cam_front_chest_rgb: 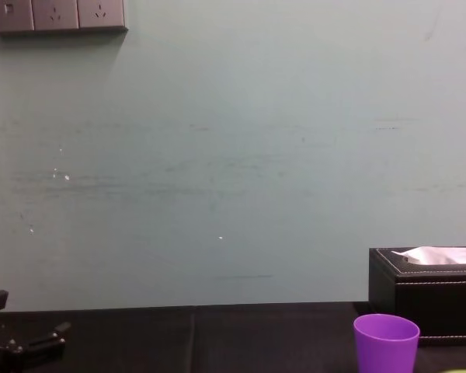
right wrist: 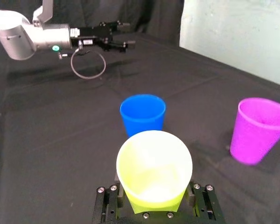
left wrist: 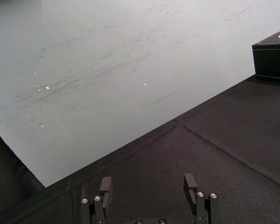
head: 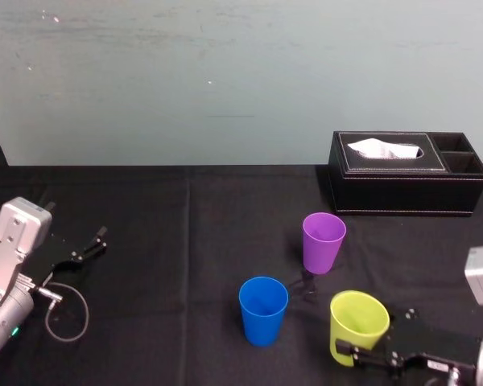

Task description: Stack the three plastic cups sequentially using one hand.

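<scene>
A yellow-green cup (head: 357, 322) is held upright a little above the front right of the black table, and my right gripper (head: 356, 344) is shut on its lower part from the right. In the right wrist view the yellow-green cup (right wrist: 154, 170) fills the gap of the right gripper (right wrist: 154, 203), a finger against each side. The blue cup (head: 263, 310) stands upright just left of it, apart, and appears as the blue cup (right wrist: 143, 114) straight ahead of the wrist. The purple cup (head: 324, 241) stands upright farther back. My left gripper (head: 92, 245) rests open at the far left, holding nothing.
A black leather tissue box (head: 406, 173) sits at the back right, behind the purple cup (cam_front_chest_rgb: 386, 342). A loop of cable (head: 64, 310) hangs by the left arm. Open black cloth lies between the left gripper (left wrist: 148, 189) and the cups.
</scene>
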`<control>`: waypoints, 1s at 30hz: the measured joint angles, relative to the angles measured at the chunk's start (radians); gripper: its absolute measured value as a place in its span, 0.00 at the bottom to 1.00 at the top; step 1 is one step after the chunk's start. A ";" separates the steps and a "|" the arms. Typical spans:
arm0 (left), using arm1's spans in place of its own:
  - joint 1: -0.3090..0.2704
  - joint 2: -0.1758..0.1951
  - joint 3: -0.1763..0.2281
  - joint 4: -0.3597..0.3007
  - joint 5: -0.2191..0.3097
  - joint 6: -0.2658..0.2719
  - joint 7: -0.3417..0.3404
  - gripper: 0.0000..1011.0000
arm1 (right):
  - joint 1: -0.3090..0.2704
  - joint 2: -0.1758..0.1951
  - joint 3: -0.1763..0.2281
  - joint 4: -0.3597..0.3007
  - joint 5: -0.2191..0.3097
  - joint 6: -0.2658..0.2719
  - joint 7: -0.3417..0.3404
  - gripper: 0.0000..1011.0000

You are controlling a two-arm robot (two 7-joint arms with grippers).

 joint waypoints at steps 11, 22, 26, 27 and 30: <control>0.000 0.000 0.000 0.000 0.000 0.000 0.000 0.99 | 0.137 -0.048 -0.027 0.043 0.005 0.053 -0.006 0.71; 0.000 0.000 0.000 0.000 0.000 0.000 0.000 0.99 | 0.263 -0.098 -0.051 0.101 0.004 0.078 -0.030 0.71; 0.000 0.000 0.000 0.000 0.000 0.000 0.000 0.99 | 0.293 -0.116 -0.048 0.125 0.016 0.080 -0.035 0.71; 0.000 0.000 0.000 0.000 0.000 0.000 0.000 0.99 | 0.299 -0.119 -0.047 0.130 0.018 0.080 -0.036 0.71; 0.000 0.000 0.000 0.000 0.000 0.000 0.000 0.99 | 0.317 -0.131 -0.046 0.151 0.022 0.077 -0.041 0.71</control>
